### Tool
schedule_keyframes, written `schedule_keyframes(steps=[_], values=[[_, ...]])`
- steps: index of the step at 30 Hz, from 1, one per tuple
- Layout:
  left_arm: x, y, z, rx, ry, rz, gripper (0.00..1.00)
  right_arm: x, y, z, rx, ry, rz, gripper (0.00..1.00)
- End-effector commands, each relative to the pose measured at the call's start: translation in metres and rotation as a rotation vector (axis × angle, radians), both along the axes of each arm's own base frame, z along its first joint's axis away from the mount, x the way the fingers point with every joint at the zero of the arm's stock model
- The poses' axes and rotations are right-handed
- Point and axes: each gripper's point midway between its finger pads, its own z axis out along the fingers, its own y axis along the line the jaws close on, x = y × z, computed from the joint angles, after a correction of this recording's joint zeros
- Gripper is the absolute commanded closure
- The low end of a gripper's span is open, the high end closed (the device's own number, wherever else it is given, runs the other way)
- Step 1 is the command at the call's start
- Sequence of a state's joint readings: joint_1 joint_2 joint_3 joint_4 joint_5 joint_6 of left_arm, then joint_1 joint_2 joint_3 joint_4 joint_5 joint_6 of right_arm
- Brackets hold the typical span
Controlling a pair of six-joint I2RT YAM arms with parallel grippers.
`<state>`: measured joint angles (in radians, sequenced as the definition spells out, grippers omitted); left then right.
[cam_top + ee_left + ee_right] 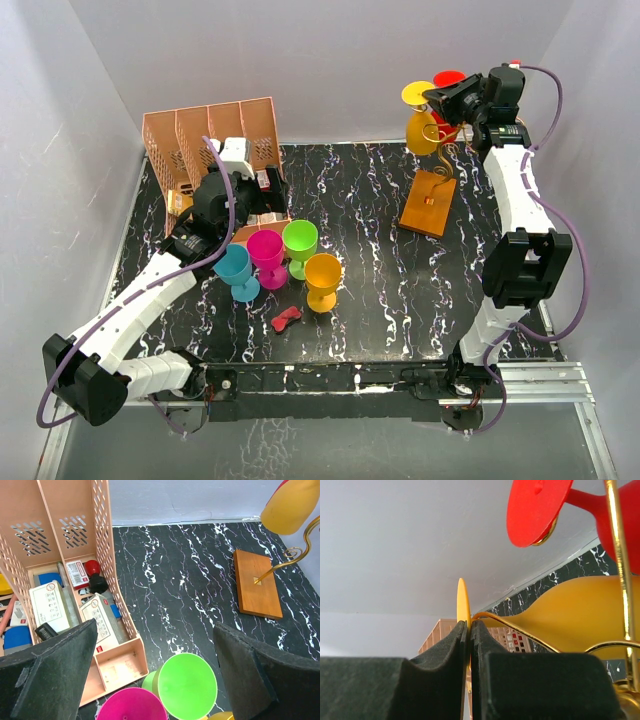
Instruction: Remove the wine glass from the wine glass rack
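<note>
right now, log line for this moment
right gripper: shut on yellow wine glass foot | glass: on wine glass rack | left gripper: open

The left arm (140, 305) and right arm (515, 195) have white link shells and blocky black joint housings. A purple cable (558, 100) loops along each. The left claw (155, 680) and right claw (470, 645) have thick matte-black fingers (50, 675).

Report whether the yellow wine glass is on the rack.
On: yellow glass hangs from the wire rack; right gripper grips its foot.
</note>
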<state>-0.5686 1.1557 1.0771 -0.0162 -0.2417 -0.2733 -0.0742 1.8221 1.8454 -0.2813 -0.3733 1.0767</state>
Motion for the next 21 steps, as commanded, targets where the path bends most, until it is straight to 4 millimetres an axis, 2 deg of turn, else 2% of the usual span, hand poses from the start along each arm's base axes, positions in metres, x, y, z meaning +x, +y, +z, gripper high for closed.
schedule_keyframes(steps=[1, 12, 21], values=[[0.0, 0.002, 0.023, -0.039, -0.046, 0.0, 0.03, -0.008, -0.017, 0.059, -0.007, -0.135, -0.103, 0.92], [0.001, 0.001, 0.021, -0.045, -0.038, -0.004, 0.03, -0.045, -0.027, 0.074, 0.019, -0.158, -0.197, 0.92], [0.003, 0.0, 0.018, -0.049, -0.028, -0.009, 0.03, -0.076, -0.018, 0.065, 0.049, -0.152, -0.158, 0.92]])
